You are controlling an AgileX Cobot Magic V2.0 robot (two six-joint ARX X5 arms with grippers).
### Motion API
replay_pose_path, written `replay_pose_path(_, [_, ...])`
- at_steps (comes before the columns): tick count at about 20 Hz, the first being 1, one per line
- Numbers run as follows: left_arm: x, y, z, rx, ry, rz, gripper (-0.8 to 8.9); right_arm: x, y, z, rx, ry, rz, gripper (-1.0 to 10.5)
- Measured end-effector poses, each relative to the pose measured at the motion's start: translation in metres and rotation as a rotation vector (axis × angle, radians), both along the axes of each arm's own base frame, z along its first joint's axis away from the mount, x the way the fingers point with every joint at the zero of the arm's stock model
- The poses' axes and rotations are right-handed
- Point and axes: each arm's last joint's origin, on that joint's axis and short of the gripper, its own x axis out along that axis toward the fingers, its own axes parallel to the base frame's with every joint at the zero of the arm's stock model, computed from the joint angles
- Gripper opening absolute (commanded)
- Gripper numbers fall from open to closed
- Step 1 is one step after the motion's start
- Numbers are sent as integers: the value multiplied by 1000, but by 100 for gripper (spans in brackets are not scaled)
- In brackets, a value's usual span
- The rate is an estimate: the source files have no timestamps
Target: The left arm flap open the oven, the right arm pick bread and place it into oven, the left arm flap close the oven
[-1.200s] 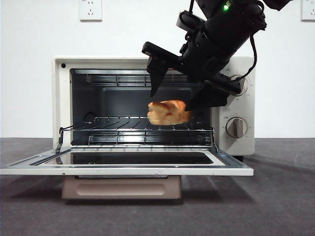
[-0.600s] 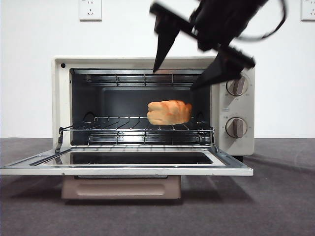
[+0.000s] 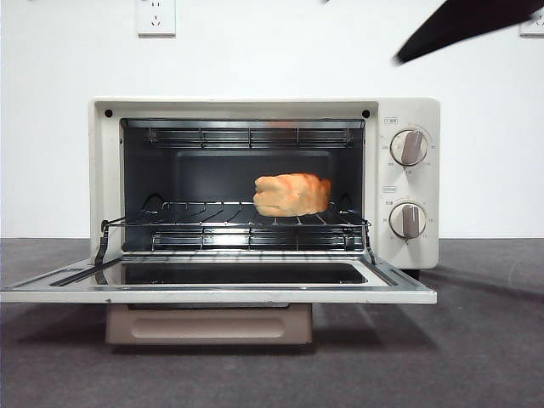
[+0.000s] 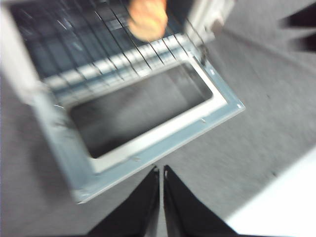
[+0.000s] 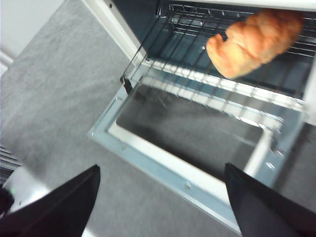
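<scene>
Bread (image 3: pixel 291 195) stays on rack; right gripper (image 5: pixel 160 197), fingers spread, has withdrawn upward.

I see the bread (image 3: pixel 291 195) on the rack (image 3: pixel 229 223) inside the oven (image 3: pixel 408 183), right of centre, behind the door (image 3: pixel 217 285) lying flat in front.

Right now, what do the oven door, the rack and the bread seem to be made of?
The oven door: dark glass pane, glossy and reflective, in a pale frame that looks like painted metal. The rack: thin bare metal wire, shiny where light catches it. The bread: a baked roll, golden-brown matte crust; real or imitation, I cannot tell.
</scene>
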Motion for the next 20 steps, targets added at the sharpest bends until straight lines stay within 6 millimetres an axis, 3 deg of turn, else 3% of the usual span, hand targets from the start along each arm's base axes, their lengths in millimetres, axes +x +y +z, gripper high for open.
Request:
replay_pose_path(5, [52, -2, -15, -134, 175, -36, 14, -48, -45, 21, 10, -34, 10, 401])
replay_pose_path(11, [108, 40, -43, -263, 343, 103, 14, -90, -85, 35, -10, -66, -47, 401])
replay_pose_path(15, [118, 65, -82, -313, 386, 190, 14, -102, -99, 45, -12, -91, -78, 401])
replay_pose_path(20, [110, 79, -137, -354, 473, 289, 14, -111, -107, 54, -29, -86, -91, 401])
